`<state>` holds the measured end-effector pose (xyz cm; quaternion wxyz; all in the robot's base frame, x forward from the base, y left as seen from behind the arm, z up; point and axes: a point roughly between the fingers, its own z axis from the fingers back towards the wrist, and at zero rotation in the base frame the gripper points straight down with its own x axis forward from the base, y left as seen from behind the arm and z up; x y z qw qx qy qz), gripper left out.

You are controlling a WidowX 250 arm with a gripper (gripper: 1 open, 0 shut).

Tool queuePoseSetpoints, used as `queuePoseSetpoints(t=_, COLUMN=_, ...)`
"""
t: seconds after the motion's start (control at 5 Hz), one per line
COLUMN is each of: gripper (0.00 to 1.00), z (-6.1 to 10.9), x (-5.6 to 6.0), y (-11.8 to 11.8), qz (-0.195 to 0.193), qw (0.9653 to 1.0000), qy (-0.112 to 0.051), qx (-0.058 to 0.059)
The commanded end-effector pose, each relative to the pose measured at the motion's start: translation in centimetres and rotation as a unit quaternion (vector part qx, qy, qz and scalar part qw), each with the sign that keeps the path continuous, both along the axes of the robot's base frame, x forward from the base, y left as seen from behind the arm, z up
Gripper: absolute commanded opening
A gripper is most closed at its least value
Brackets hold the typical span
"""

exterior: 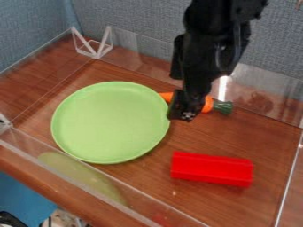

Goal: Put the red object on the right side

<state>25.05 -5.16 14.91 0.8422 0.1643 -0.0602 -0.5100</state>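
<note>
The red object (213, 168), a long bright red block, lies flat on the wooden table near the front right. My gripper (182, 111) hangs above and to the left of it, well clear of it, over the carrot. Its black fingers look apart with nothing between them. The orange carrot (204, 105) with a green top shows partly behind the gripper.
A light green plate (109, 121) lies on the left of the table. A clear wire stand (91, 42) sits at the back left corner. Clear acrylic walls (142, 213) ring the table. A pale green shape (77, 173) lies at the front left edge.
</note>
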Motion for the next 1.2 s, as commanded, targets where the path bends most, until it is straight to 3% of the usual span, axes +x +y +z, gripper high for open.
queuePoseSetpoints(t=0.0, gripper=1.00, z=0.3, x=0.0, y=-0.1, qz=-0.007, qw=0.9989, qy=-0.042, qx=-0.018)
queuePoseSetpoints(t=0.4, gripper=1.00, z=0.8, x=1.0, y=1.7, qz=0.060, qw=0.9956, qy=-0.066, qx=-0.028)
queuePoseSetpoints(t=0.8, gripper=1.00, z=0.5, x=4.0, y=3.1, qz=0.116, qw=0.9888, qy=-0.073, qx=-0.059)
queuePoseSetpoints(t=1.0, gripper=0.00, z=-2.0, x=4.7, y=3.1, qz=0.132, qw=0.9855, qy=-0.072, qx=-0.077)
